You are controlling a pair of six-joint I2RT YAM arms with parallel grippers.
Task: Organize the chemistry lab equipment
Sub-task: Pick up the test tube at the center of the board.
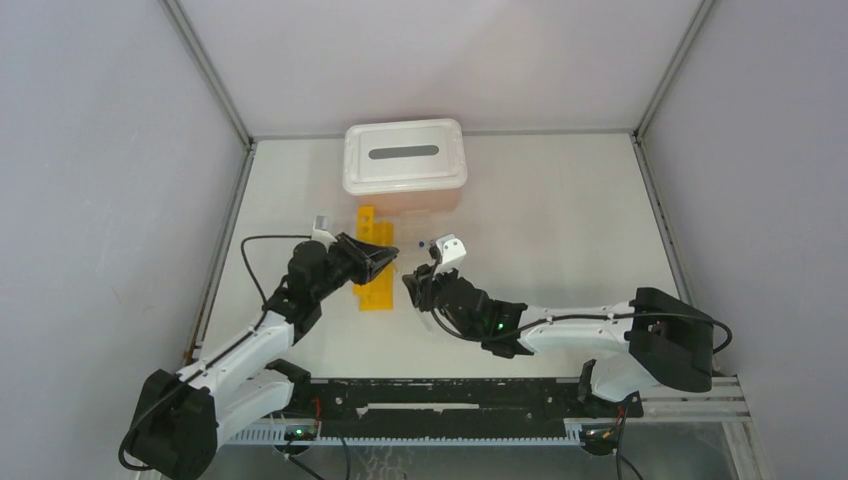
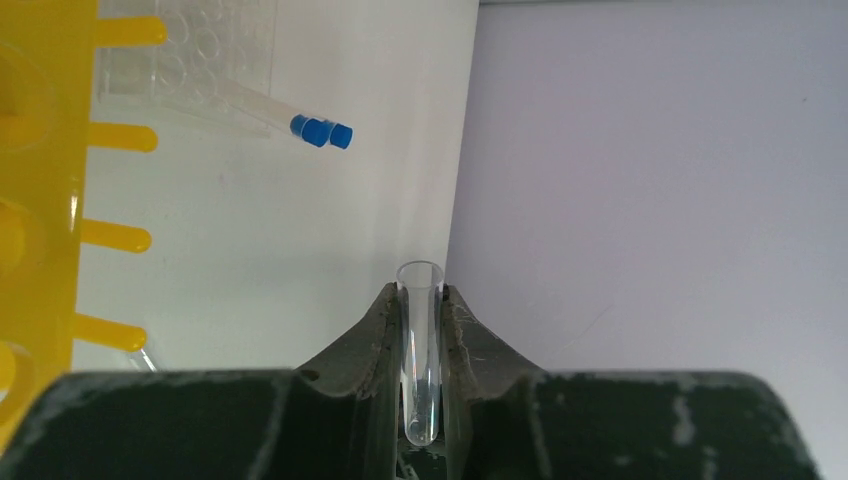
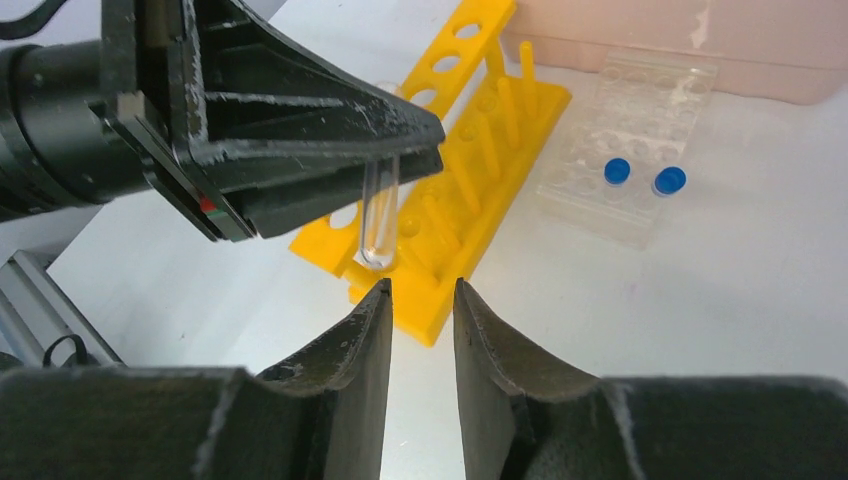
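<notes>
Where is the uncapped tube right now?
In the right wrist view, the tube is clamped in the left pincer, hanging over the near end of the yellow rack.

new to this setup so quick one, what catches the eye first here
The left gripper pinching a clear test tube right by the long yellow rack, mid-table. The right gripper faces the tube at close range, jaws apart and empty. Beside the yellow rack, two blue-capped tubes lie on the clear gridded rack.

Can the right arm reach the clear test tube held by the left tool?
Probably yes: the small clear test tube hangs just ahead of the right tool's open jaws, its lower end free below the left tool.
</notes>
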